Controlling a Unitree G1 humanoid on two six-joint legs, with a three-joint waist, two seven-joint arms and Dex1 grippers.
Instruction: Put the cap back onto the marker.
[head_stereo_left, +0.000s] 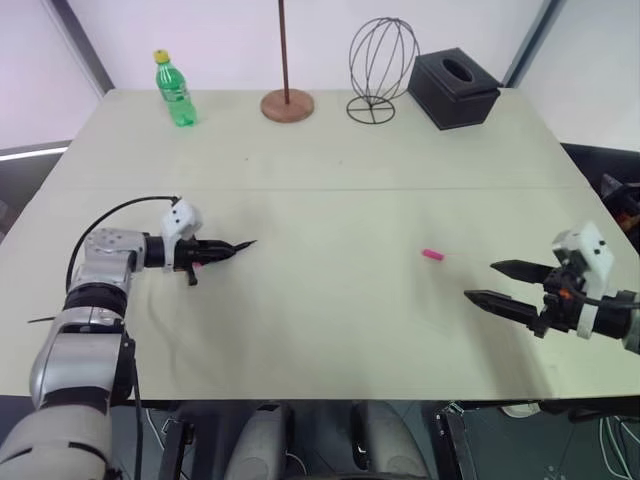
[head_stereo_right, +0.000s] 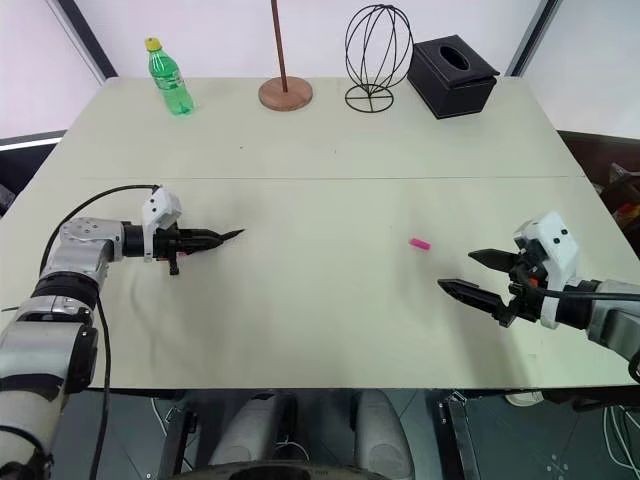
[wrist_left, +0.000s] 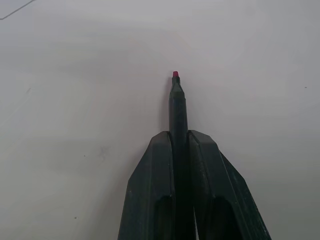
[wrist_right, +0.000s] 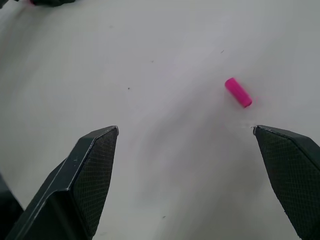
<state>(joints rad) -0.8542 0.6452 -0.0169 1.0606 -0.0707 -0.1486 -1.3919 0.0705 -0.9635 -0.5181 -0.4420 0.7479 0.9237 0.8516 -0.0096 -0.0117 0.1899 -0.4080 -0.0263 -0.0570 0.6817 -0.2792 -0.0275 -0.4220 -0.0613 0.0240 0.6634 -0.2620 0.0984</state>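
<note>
marker (wrist_left: 177, 107), slim black stick, clenched in left gripper (wrist_left: 179, 145); stubby pink plastic cap (wrist_right: 238, 92) lies before the spread right gripper (wrist_right: 186, 131).

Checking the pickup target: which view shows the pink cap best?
The right wrist view: the cap lies large on the table, just beyond the open right claw. In both eye views it is a tiny pink speck ahead of that claw.

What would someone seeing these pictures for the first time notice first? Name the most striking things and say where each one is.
The bright pink cap lies alone on the pale table, right of centre, just ahead of the right gripper with its fingers wide apart. On the left, the left gripper is shut on the black marker, whose pink tip points toward the middle. Along the far edge stand a green bottle, a wire frame and a black box.
</note>
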